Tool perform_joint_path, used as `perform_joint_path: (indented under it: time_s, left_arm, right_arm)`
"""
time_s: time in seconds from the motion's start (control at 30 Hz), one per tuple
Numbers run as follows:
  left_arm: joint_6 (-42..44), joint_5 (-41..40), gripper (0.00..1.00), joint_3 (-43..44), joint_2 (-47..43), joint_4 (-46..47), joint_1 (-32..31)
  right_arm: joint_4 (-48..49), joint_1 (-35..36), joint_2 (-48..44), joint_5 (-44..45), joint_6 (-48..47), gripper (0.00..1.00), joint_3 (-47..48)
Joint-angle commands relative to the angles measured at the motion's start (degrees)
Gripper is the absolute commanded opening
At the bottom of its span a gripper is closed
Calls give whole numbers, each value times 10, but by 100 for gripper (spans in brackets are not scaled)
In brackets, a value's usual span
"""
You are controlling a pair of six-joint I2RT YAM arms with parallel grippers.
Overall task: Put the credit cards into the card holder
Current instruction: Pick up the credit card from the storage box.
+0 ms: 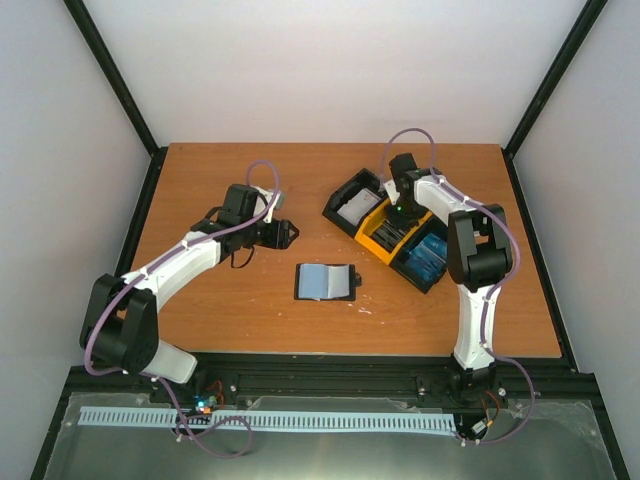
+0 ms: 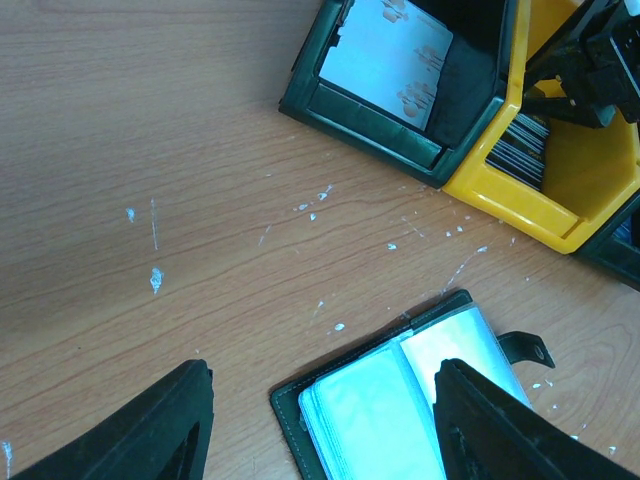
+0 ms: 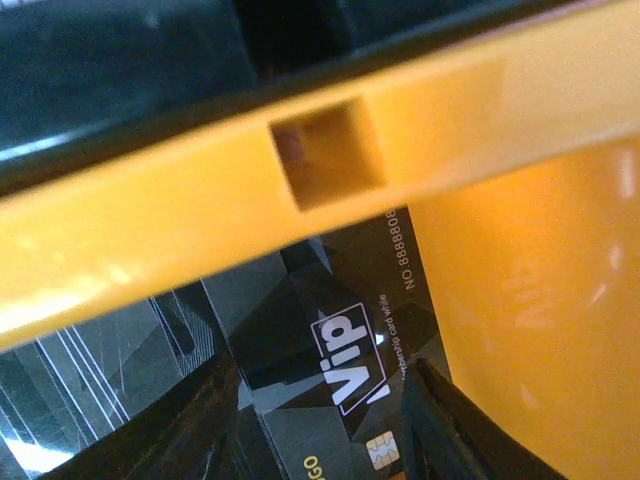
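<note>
Three compartments make up the black-and-yellow plastic tray [image 1: 335, 204] at the right of the wooden bench [image 1: 220, 300], and your right jaws are down in the yellow middle one, over a stack of dark glossy cards. In the right wrist view they stand apart on either side of the top dark plastic card printed "Vip" [image 3: 340, 370], but you cannot tell whether they already press its edges or only straddle it. Bright blue cards [image 1: 432, 255] fill the right black compartment and grey-white cards [image 1: 357, 208] the left one. The small black folding card holder [image 1: 327, 282] lies open and flat near the middle of the bench, apart from the tray, with its pale clear pockets facing up and its clasp tab out to the right. Your left jaws are spread and empty, hovering just beside it. The step in hand looks like picking a card out of the tray. Next, you need a firm pinch on one card only and a lift clear of the yellow wall. Then carry it across, square to a pocket mouth, with the left jaws probably steadying the holder.
</note>
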Motion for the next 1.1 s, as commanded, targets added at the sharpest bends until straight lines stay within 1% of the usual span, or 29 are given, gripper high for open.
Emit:
perform_joint_path:
  time_s: [0.0,0.23,0.4,0.9,0.97,1.07]
  left_arm:
    - [10,5,62,4,8,11,3]
    - [10,4,61,2,7,11,3]
    - [10,5,61,2,7,12,3]
    - [10,5,61,0,8,14,3]
    - [10,5,61,0,9,13,3]
    - [11,6,61,1,11,13,3]
  right_arm:
    - [-5,-1,17,-6,0,45,15]
    - [-7,-1,26,12,1,45,17]
    - [-2,-1,19,28,7,43,19]
    - [-6,-4,2,16,13,39,25]
    - [-7,-20,2,16,12,39,25]
    - [-9,-23,1,18,10,39,24]
